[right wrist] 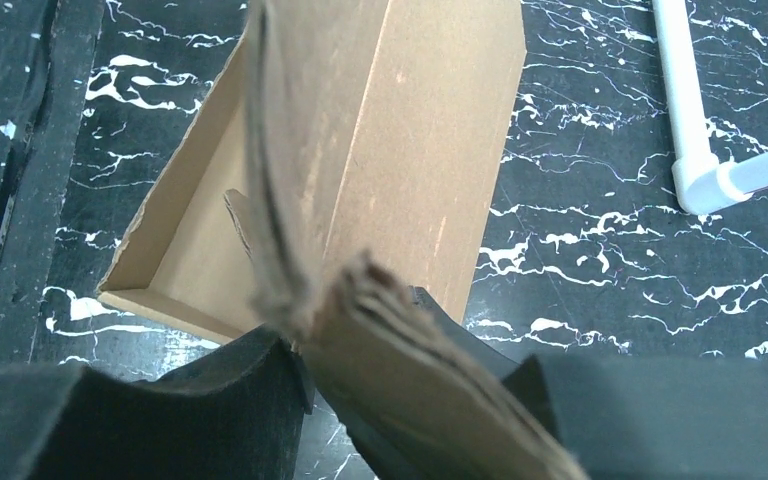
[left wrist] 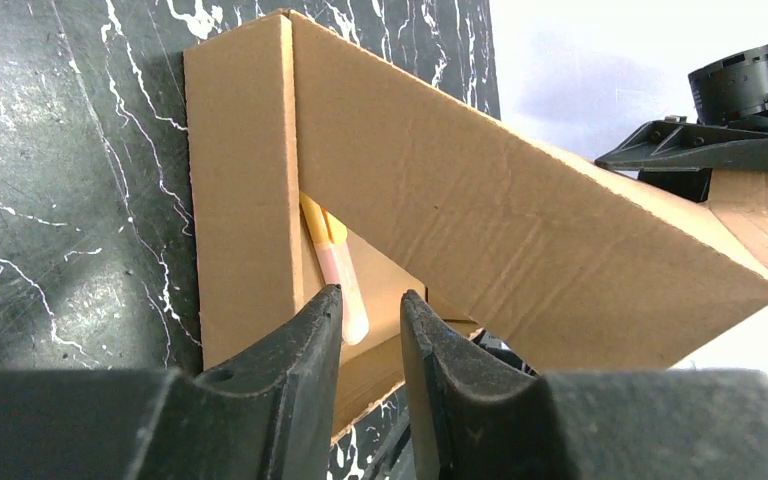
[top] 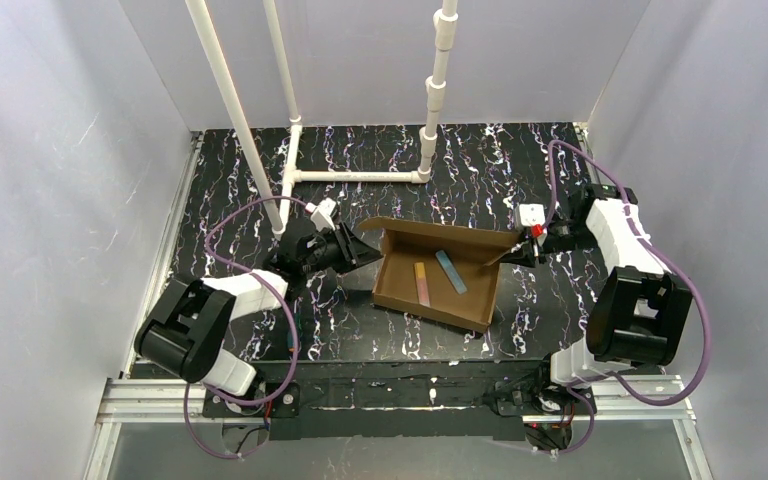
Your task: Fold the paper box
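Brown corrugated cardboard is what you are looking at in the overhead view: the paper box (top: 430, 241) is sitting partly folded near the middle of the black, white-veined worktop (top: 520, 170), its walls standing and its top lying open. A yellow-and-pink stick (top: 422, 283) and a blue stick (top: 451, 271) are lying side by side on its floor. Your left tool (top: 355, 248) is resting at the box's left end, just beside a pointed flap, and your right tool (top: 520, 250) is meeting the box's right end. A white pipe frame (top: 360, 176) is standing behind the box, well apart from it. Looking through the left wrist camera, you are seeing the left tool (left wrist: 370, 300) with its fingers narrowly parted and nothing caught between them; the paper box (left wrist: 480, 200) is filling the view right behind the tips, and the yellow-and-pink stick (left wrist: 335, 260) is showing under a slanting wall. Looking through the right wrist camera, you are seeing the right tool (right wrist: 350, 340) pinching a frayed cardboard edge of the paper box (right wrist: 410, 130), which is stretching away over the worktop (right wrist: 610, 250), with the white pipe frame (right wrist: 700, 150) lying at the upper right.
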Controlling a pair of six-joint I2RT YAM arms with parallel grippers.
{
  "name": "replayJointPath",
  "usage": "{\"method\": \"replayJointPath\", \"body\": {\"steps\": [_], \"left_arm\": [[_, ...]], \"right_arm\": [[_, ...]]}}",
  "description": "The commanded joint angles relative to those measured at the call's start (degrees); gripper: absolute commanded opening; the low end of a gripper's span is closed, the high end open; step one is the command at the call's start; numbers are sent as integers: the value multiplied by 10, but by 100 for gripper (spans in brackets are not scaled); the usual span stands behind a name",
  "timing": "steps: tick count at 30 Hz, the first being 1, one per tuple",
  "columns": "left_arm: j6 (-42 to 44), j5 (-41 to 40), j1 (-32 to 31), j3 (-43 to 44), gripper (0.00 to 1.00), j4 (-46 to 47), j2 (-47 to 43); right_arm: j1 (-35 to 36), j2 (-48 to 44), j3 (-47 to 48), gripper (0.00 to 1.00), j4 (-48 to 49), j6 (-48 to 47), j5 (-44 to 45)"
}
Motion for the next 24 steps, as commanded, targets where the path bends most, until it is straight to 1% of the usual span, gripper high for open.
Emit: {"method": "replayJointPath", "body": {"steps": [1,6,9,12,14,16,17,20,22,24], "left_arm": [[3,1,0,-15,28,4,-35],[2,2,1,-24,28,3,-44],[-1,-2,6,-38,28,2,-60],[-1,-9,19,-61,29,-13,-92],[-2,-23,32,-82,30,-39,-128],[-3,-42,51,-93,33,-121,-185],[-9,-47,55,-94,33,-178,-225],[-43,-24,55,-101,33,-218,-249],[-79,-2,54,-111,33,-239,-255],[-88,-1,50,-100,32,-317,-261]], "right_arm": [[-2,-25,-25,25,-27,-2,65],[-2,-44,-33,34,-28,-4,73],[-2,-55,-40,38,-28,-8,86],[-1,-68,-54,40,-28,-14,108],[-2,-81,-68,41,-28,-20,121],[-1,-99,-86,48,-28,-30,141],[1,-111,-99,56,-28,-36,159],[2,-130,-117,69,-25,-44,172],[2,-156,-136,82,-14,-47,172],[3,-186,-147,92,1,-38,169]]}}
